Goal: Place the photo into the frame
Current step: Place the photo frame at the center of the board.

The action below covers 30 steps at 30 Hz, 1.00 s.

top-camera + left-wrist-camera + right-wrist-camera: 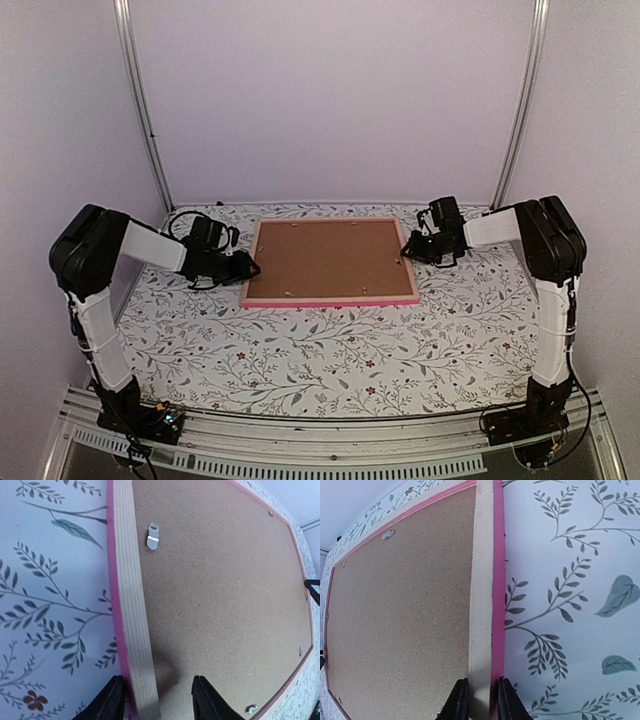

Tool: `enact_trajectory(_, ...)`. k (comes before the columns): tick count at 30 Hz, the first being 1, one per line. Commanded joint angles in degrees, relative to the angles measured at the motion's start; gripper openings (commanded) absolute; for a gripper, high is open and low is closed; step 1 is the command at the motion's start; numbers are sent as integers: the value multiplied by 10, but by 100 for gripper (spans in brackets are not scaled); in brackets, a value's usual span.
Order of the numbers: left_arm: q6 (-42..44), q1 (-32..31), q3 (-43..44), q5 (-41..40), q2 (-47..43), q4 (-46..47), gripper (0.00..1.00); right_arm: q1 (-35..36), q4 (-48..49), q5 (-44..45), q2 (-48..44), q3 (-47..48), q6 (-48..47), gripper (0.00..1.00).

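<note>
Both arms rise from the near edge of the floral desk (320, 370) and reach forward and inward, forearms low, to the frame (330, 299). It lies back-up toward the far middle of the desk, filled by the brown backing board (330, 262). The left hand (157, 700) straddles the left rail, open, one finger outside the pink edge and one above the board. The right hand (482, 700) is closed on the right rail, pinching across its width. The photo shows in no view, and whether it sits beneath the board cannot be told. Judged step: handling the assembled frame. Both hands should act level and together, so nothing twists or drags, keeping off the turn clips (153, 535) farther along.
</note>
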Motion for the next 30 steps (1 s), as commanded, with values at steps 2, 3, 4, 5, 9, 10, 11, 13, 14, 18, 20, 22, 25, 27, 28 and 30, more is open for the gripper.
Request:
enact_trajectory(2,-21,-41,-56,5,-44,6,48,16,-2,14,-61,-76,-1,13)
enact_trajectory(3,-25,-49,-66,2,-55,9,48,20,2,20,-70,-99,-1,13)
enact_trajectory(4,-31,-58,-78,-1,-67,10,48,24,6,25,-88,-119,1,13)
enact_trajectory(5,-37,-66,-92,-5,-81,11,48,30,13,28,-102,-139,4,12)
enact_trajectory(9,-57,-99,-147,-29,-146,4,51,55,23,38,-163,-228,29,14)
enact_trajectory(10,-62,-104,-160,-33,-161,2,52,65,30,46,-177,-250,37,15)
enact_trajectory(11,-68,-109,-171,-36,-177,-1,52,75,37,55,-203,-271,46,16)
enact_trajectory(13,-78,-117,-194,-42,-208,-6,53,91,36,70,-237,-305,59,17)
enact_trajectory(14,-83,-121,-204,-45,-225,-10,53,96,35,72,-259,-321,65,18)
enact_trajectory(18,-83,-125,-219,-70,-275,-46,61,110,28,79,-320,-368,98,23)
enact_trajectory(20,-69,-125,-208,-91,-291,-69,66,114,13,81,-343,-378,106,31)
enact_trajectory(22,-48,-124,-194,-111,-295,-78,72,114,-9,86,-360,-375,104,40)
enact_trajectory(25,-18,-120,-162,-139,-278,-110,80,114,-29,87,-365,-359,85,48)
enact_trajectory(27,1,-113,-135,-145,-252,-125,83,114,-39,78,-361,-346,70,51)
enact_trajectory(28,10,-108,-121,-145,-239,-131,84,114,-45,74,-355,-341,66,54)
enact_trajectory(30,22,-101,-101,-145,-217,-141,85,114,-60,71,-344,-332,54,57)
